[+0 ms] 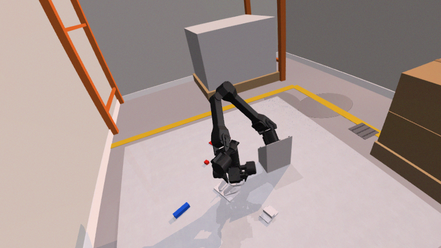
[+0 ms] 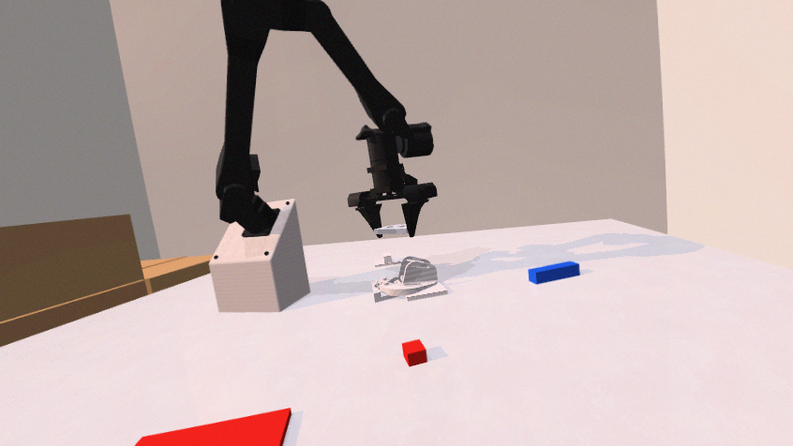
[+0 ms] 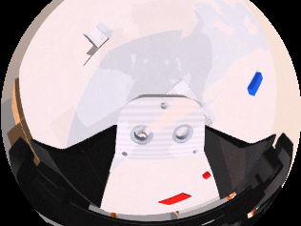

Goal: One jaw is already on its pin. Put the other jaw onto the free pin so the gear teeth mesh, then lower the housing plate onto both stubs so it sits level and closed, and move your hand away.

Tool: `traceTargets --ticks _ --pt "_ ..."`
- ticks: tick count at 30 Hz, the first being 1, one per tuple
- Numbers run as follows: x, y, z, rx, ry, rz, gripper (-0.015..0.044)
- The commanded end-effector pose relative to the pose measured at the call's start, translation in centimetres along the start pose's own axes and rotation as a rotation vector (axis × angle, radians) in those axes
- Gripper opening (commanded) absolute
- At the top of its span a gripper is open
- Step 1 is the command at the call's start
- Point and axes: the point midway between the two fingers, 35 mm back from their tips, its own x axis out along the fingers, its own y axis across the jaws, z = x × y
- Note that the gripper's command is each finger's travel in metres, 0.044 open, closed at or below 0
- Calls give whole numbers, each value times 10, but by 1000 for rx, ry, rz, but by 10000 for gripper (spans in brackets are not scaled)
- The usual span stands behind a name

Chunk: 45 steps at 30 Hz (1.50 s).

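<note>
My gripper (image 2: 395, 232) (image 3: 159, 129) is shut on the housing plate (image 2: 390, 229) (image 3: 161, 116), a pale, thin plate with two large round holes and several small ones. It is held by opposite edges, roughly level, high above the base plate (image 2: 438, 293) (image 1: 218, 190). The gripper's body hides most of it in the top view. On the base plate are white gripper jaws (image 2: 418, 272) (image 1: 229, 190). One part stands up as an arch in the exterior view; another lies low beside it. The pins and gear teeth are too small or hidden to judge, so I cannot tell if the teeth mesh.
A white stepped stand (image 1: 269, 212) (image 2: 387, 260) (image 3: 97, 37) is near the base plate. A blue bar (image 1: 181, 210) (image 2: 553, 272) (image 3: 255, 84), red cube (image 1: 206, 162) (image 2: 414, 352) (image 3: 206, 174) and red flat plate (image 2: 221, 429) (image 3: 174, 198) also lie on the table. My arm's block mount (image 1: 276, 155) (image 2: 249, 285) stands nearby.
</note>
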Motion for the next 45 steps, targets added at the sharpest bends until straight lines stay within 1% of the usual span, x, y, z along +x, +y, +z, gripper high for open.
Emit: traceTargets --ticks 1,33,45 --pt "1 -3 -8 91 5 -2 351" --pt "9 -18 -61 804 31 -19 351" --pt "9 -18 -62 819 32 -19 351"
